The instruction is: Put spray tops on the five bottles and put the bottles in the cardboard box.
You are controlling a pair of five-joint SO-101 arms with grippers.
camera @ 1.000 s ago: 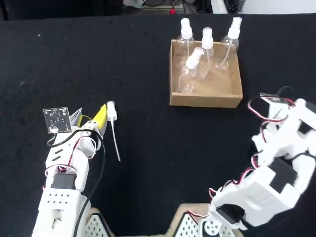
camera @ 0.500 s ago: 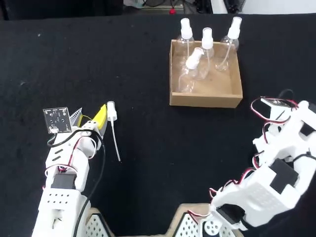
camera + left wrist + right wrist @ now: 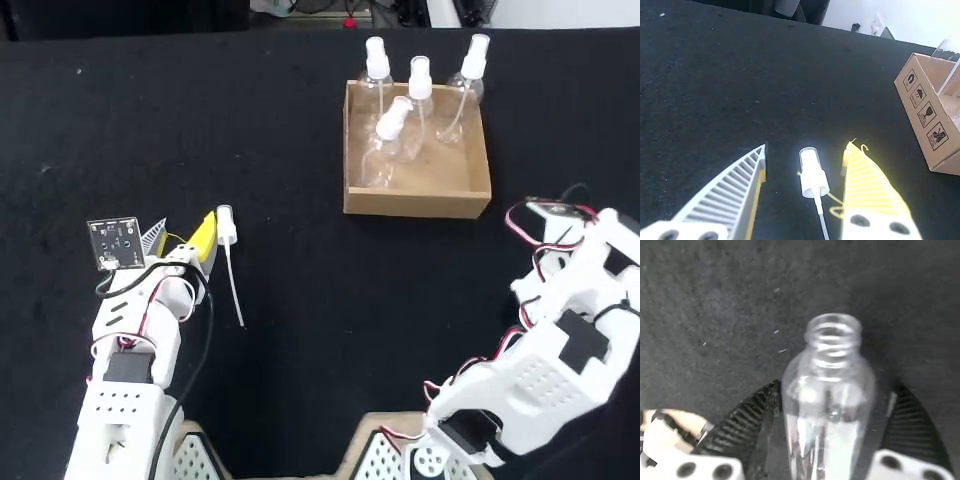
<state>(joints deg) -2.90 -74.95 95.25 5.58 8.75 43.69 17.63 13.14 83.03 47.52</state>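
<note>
Left wrist view gives me what matters: the last spray top (image 3: 812,175) lies flat on the black table (image 3: 715,75) below the spread fingers of the left gripper (image 3: 806,145). Neither finger touches it. Its long axis runs almost along the gripper's own line, with the white cap end pointing away from the arm and the thin dip tube trailing back toward the wrist. As I judge it, closing now would not reach the cap. The cardboard box (image 3: 930,110) sits well off to one side.

On the right wrist view, the right gripper (image 3: 836,386) has the uncapped bottle (image 3: 832,355) sitting between its two sides, with the threaded neck open and pointing away from the wrist. That gripper is not yet clamped on the bottle.

From the high view I get what neither wrist camera offers. Four capped bottles (image 3: 418,85) are already in the box, and the right arm (image 3: 560,350) is folded well apart from the top, so the left arm is plainly the nearer one. That arm's body covers the bare bottle from above.
</note>
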